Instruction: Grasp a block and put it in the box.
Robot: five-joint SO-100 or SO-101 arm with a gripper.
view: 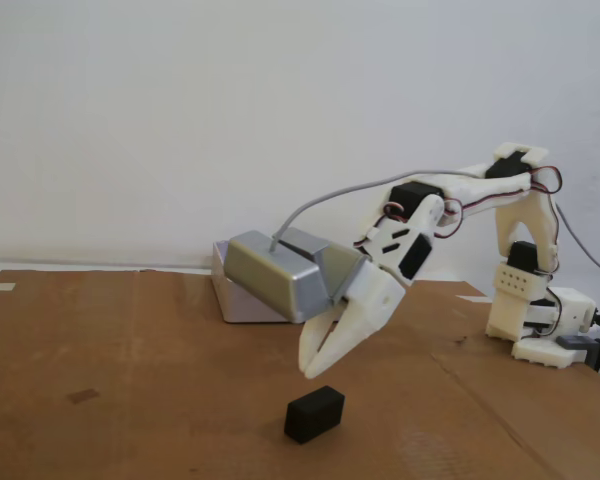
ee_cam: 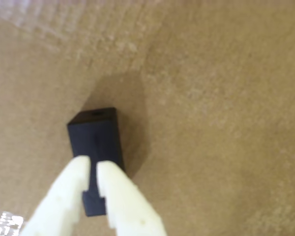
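Note:
A small matte black block (view: 314, 414) lies on the brown cardboard near the front of the fixed view. My white gripper (view: 316, 372) hangs just above it without touching, its fingers only a narrow slit apart. From the wrist view I look down on the block (ee_cam: 96, 135) under the fingertips of the gripper (ee_cam: 93, 169), and nothing is held between them. The box (view: 235, 300), a pale lilac-grey tray, leans at the back behind the arm, partly covered by a shiny grey casing.
The grey metallic casing (view: 275, 275) with a grey cable rides on the arm's wrist. The arm's base (view: 540, 330) stands at the right edge of the cardboard sheet (view: 130, 380). A white wall lies behind.

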